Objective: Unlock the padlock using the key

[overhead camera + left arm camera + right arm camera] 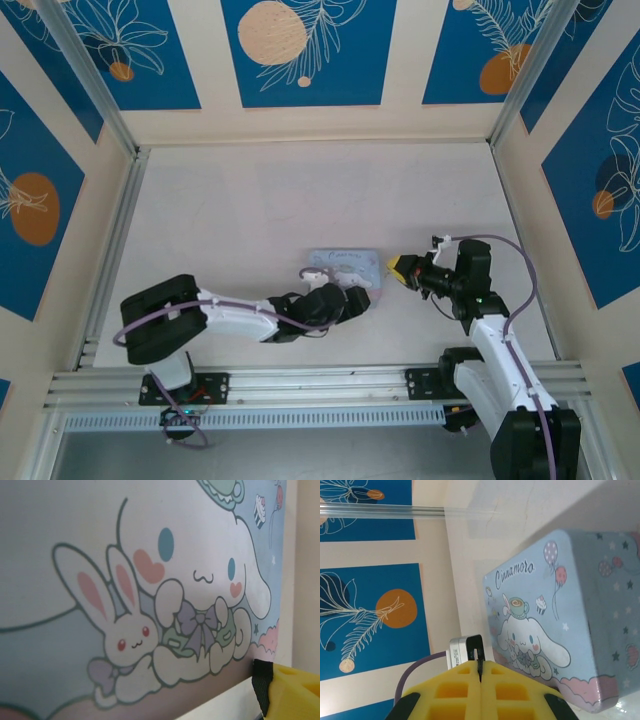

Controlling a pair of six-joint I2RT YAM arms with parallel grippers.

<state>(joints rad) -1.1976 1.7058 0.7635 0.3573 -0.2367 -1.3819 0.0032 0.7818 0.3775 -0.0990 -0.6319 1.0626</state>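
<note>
My left hand [352, 298], spread wide, meets the near edge of the tin [340, 262], gripping or not I cannot tell, my right hand [397, 268] is pinched shut just beside its right end, and whether a padlock or key is in sight I cannot make out.

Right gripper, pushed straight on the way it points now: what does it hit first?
Most likely the pale blue tin. In the top view the shut right gripper points left at the tin's right end, a short gap away. How high on the tin it would land is unclear.
</note>
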